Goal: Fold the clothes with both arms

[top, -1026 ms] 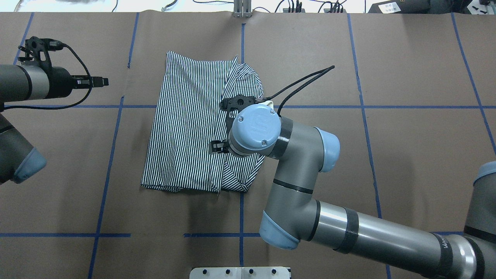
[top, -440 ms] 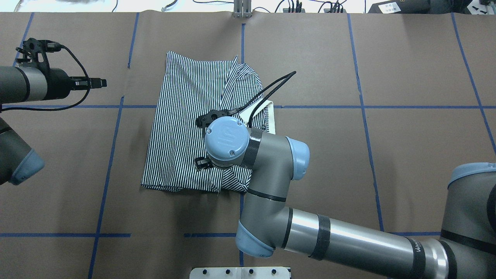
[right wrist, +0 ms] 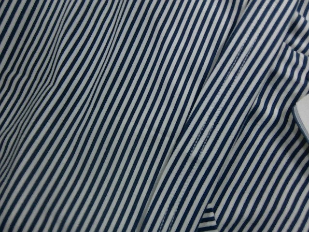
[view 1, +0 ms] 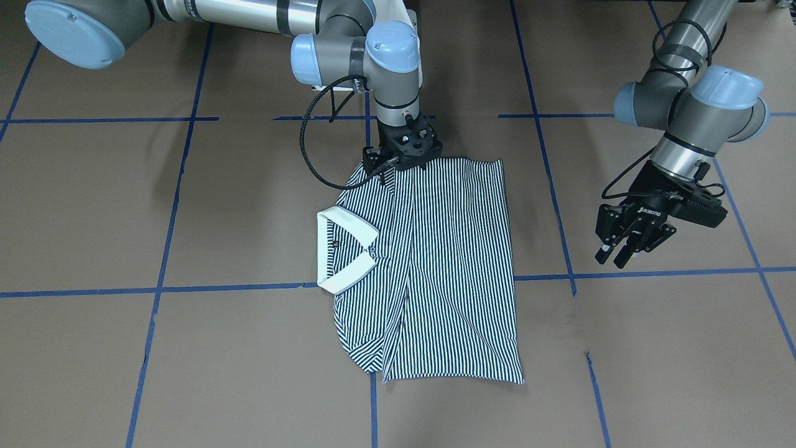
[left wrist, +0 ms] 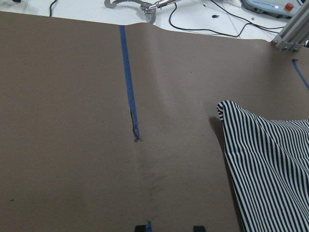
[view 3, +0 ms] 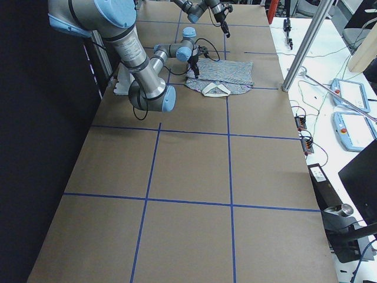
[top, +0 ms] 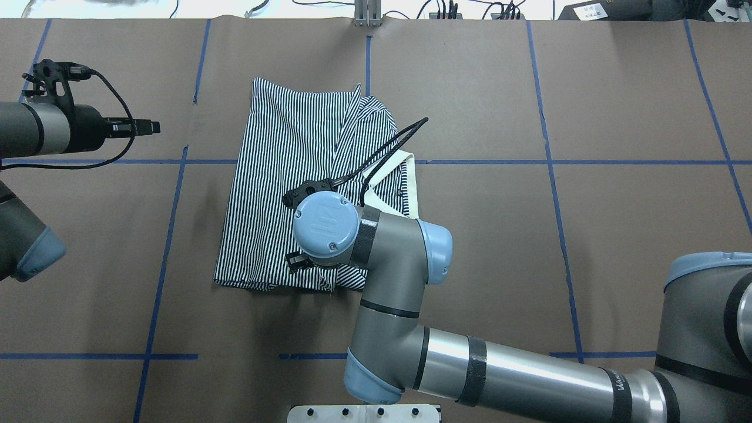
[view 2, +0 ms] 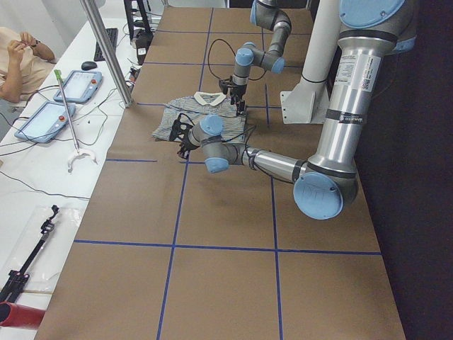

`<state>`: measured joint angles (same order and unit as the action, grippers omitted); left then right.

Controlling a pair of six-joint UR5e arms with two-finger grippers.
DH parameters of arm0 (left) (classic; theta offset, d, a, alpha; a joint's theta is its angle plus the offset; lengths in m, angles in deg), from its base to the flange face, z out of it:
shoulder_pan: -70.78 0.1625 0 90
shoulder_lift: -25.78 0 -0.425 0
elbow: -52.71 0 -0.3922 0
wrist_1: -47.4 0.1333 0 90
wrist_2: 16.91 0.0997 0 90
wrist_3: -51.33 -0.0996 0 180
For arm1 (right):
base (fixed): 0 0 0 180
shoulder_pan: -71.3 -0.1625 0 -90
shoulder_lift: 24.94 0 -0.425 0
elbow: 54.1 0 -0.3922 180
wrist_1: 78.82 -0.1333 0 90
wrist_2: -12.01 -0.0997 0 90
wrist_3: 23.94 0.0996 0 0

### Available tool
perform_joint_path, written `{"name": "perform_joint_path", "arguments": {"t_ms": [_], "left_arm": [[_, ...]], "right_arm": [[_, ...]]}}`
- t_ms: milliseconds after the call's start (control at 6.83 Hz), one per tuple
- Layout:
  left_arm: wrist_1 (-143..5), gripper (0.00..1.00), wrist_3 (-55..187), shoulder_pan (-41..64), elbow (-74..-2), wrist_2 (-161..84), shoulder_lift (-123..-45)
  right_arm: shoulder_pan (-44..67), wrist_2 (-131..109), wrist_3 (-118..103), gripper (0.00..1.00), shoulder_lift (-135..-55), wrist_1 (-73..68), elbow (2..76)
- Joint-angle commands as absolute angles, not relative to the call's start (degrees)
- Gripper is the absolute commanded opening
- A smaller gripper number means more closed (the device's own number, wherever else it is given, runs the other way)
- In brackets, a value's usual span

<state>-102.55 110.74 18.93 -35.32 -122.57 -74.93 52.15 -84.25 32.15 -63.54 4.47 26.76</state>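
- Lying under both tools, the paper-topped table is marked off by blue tape lines.
- Entering from the robot's own right, the right arm stands over the garment with its wrist pointed straight down. Its bulk hides the tool from my overhead camera.
- The polo shirt lies flat directly beneath the right gripper and well apart from the left one. Its sides look turned inward, so I judge the fold to be partway done.
- The left arm hangs above bare table, off the shirt's side.
- The cream collar lies near the right gripper, on the side away from the left arm.
- The right gripper is down at the shirt edge nearest the robot's base. Its wrist camera shows only stripes and no fingers, so I cannot tell whether it is parted or closed, or whether it has cloth.
- The left gripper has its fingertips apart with nothing between them. A shirt corner lies ahead of them and to their right.
- A black cable loops from the right wrist, just beside the tool and close to the cloth.
- Hazards, as I judge them:
  - Lifting with one tool alone would drag the shirt and undo the turned-in sides.
  - A pinch through several layers would bunch the cloth.
  - The cable loop could catch the collar.
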Motion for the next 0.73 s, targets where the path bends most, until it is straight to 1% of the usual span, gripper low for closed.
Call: {"name": "perform_joint_path", "arguments": {"t_ms": [0,293,440,586], "left_arm": [[-102.6,0.45,110.7,18.9,-35.4,-122.6,-74.8],[-102.5,0.45,110.7,18.9,-35.4,-122.6,-74.8],[-102.6,0.45,110.7,18.9,-35.4,-122.6,-74.8],[-102.6,0.45,110.7,18.9,-35.4,-122.6,-74.8]], "right_arm": [[53.7,-81.1,30.3,1.0,-63.9,5.7,26.8],[53.6,-80.8,27.6,1.0,-65.6,7.3,28.3],[53.4,-80.4,24.3,1.0,-69.5,7.7,32.3],[52.1,-80.2,20.7,1.0,-75.2,7.8,38.1]]}}
